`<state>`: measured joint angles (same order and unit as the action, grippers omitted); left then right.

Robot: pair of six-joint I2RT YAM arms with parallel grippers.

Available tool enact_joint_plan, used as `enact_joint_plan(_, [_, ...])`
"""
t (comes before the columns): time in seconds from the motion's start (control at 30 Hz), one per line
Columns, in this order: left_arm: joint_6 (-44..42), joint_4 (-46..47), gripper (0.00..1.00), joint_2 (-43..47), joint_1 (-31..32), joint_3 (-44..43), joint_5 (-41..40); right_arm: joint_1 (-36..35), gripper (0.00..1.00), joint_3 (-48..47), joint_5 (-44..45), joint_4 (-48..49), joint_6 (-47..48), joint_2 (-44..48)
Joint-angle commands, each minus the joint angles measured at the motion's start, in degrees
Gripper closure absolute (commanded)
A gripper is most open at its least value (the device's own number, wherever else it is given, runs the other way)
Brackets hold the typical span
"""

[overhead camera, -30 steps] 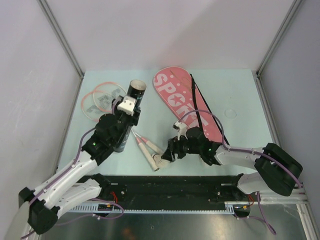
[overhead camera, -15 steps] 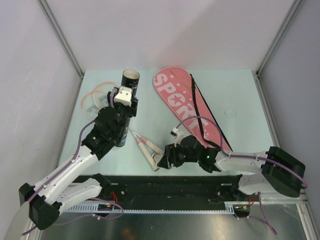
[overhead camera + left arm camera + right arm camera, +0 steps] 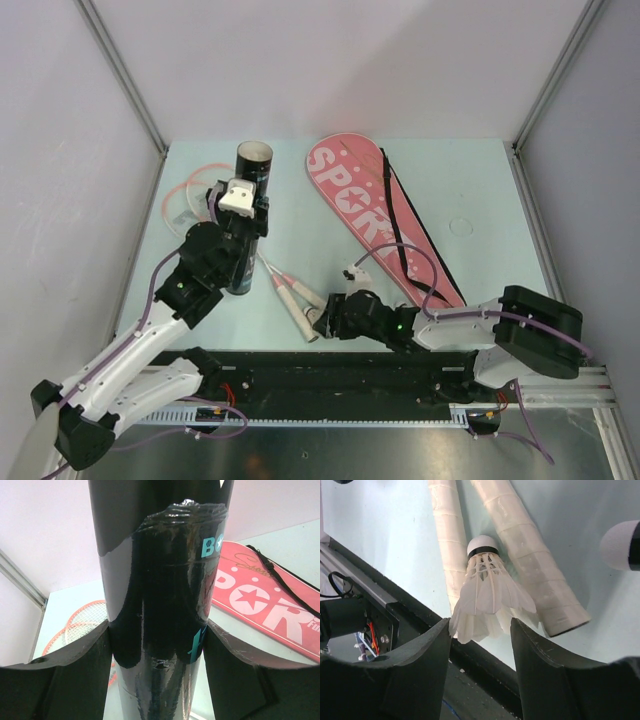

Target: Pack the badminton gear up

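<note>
Left gripper (image 3: pixel 157 635): clamping tube (image 3: pixel 165 570); tube base cut off.
Right gripper (image 3: pixel 481 630): flanking shuttlecock (image 3: pixel 487 587); grip not showing clearly.
Rackets (image 3: pixel 180 200): heads lying partly hidden behind left arm (image 3: pixel 200 275).

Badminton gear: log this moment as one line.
left gripper: shut on black tube | right gripper: open, facing shuttlecock by racket handles

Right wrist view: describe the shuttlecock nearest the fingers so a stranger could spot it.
Find the two white racket handles lying side by side on the pale table. The shuttlecock lies over them, between the right gripper's open fingers, its black-banded cork pointing away from the camera. The other shuttlecock, at the frame's right edge, shows only its cork.
</note>
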<state>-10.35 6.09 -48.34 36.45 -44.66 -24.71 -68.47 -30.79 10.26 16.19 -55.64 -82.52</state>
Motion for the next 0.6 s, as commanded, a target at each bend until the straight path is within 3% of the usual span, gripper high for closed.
enact_joint_plan(0.0, [2.1,3.8,0.99,2.3,0.0,0.2,1.3,-1.0,0.45,-3.9,6.3,4.6,-1.9,-2.6])
enact_joint_plan(0.2, [2.3,3.8,0.99,2.6,0.1,0.2,1.6,-1.8,0.45,-5.6,7.1,4.1,-2.0,-3.9])
enact_joint_plan(0.33, [2.4,3.8,0.99,2.8,0.1,0.2,2.4,-1.8,0.53,-8.8,7.1,2.1,-1.7,-5.8])
enact_joint_plan(0.47, [2.2,3.8,0.99,3.1,0.0,0.6,2.6,-2.2,0.81,-9.3,9.2,-0.4,-1.9,-5.1])
enact_joint_plan(0.5, [2.0,3.9,0.99,3.2,0.0,0.6,2.7,-2.4,0.95,-9.3,10.1,-1.0,-1.0,-4.8])
enact_joint_plan(0.57, [1.4,3.9,0.99,3.2,0.0,0.6,3.1,-3.0,1.00,-9.8,12.5,-3.1,0.3,-3.4])
